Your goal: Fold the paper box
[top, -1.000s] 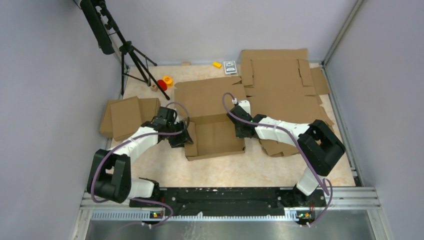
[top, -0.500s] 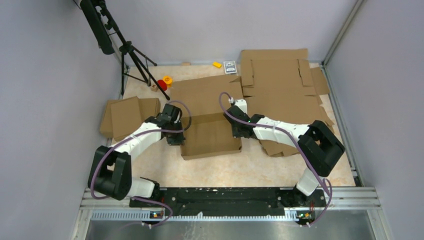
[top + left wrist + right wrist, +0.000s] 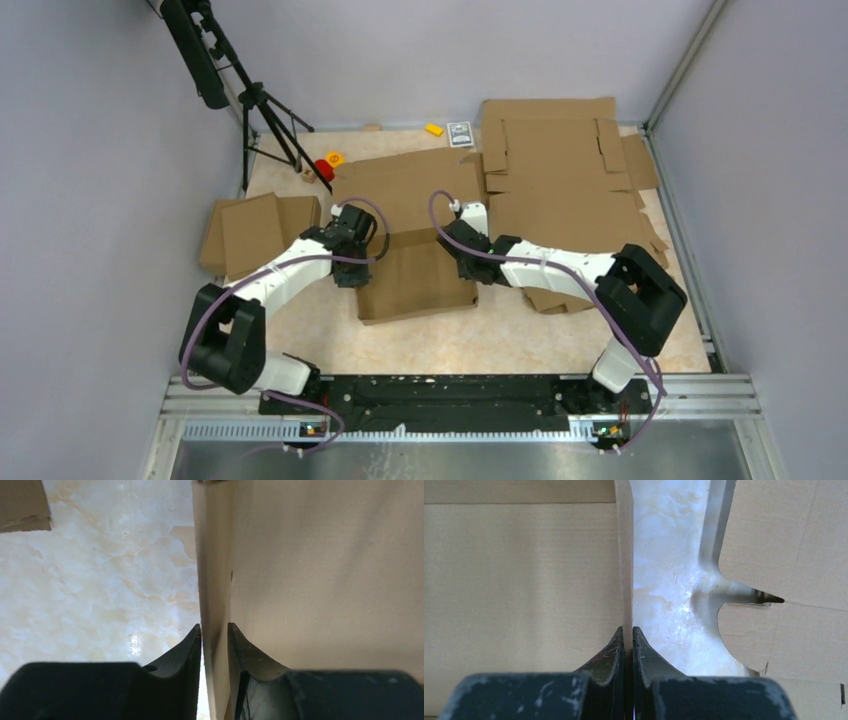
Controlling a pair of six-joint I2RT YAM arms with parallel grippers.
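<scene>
- Box [image 3: 415, 280] lies mid-table [image 3: 430, 340] between the two arms, with its big flap reaching toward the far wall.
- Left gripper [image 3: 357, 272] is at the box's left side wall and right gripper [image 3: 468, 266] at its right side wall. The box spans from one to the other.
- Left wrist view: fingers [image 3: 192, 642] flank the upright left wall edge, one outside over the table and one on the panel side.
- The narrow gap between them is filled by cardboard. Cannot tell whether they press the wall or only straddle it.
- Right wrist view: fingers [image 3: 616, 647] are almost together, pinching the thin right wall edge, so this gripper holds the box.
- In that view the box panel lies left of the pinched edge, with bare table and slotted sheets [image 3: 560, 170] to its right.
- The sheets lie just right of and behind the box.
- Smaller pieces [image 3: 250, 232] lie well apart on the left.
</scene>
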